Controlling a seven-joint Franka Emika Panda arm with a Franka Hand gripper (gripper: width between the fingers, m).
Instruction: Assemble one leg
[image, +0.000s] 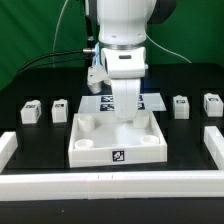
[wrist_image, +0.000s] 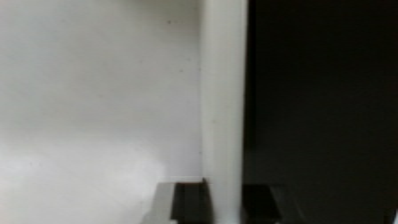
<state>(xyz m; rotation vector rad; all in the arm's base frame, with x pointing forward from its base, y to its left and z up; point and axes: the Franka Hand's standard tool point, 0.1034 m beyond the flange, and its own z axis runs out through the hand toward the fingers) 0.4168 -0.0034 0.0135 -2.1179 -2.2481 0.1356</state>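
Note:
Four small white legs with tags stand on the black table, two at the exterior view's left (image: 30, 110) (image: 60, 108) and two at its right (image: 180, 105) (image: 211, 103). The large white square tray-like piece (image: 85, 140) lies in the middle. My gripper (image: 122, 108) is down at its far rim, away from every leg. In the wrist view the gripper (wrist_image: 226, 188) straddles the tray's thin upright wall (wrist_image: 222, 90). One dark finger (wrist_image: 189, 203) is on each side, pressed against the wall. No leg shows in the wrist view.
The marker board (image: 150, 101) lies behind the tray, partly hidden by the arm. White rails run along the front (image: 110, 183) and both sides (image: 6, 146) (image: 214, 142). A cable hangs at the back left.

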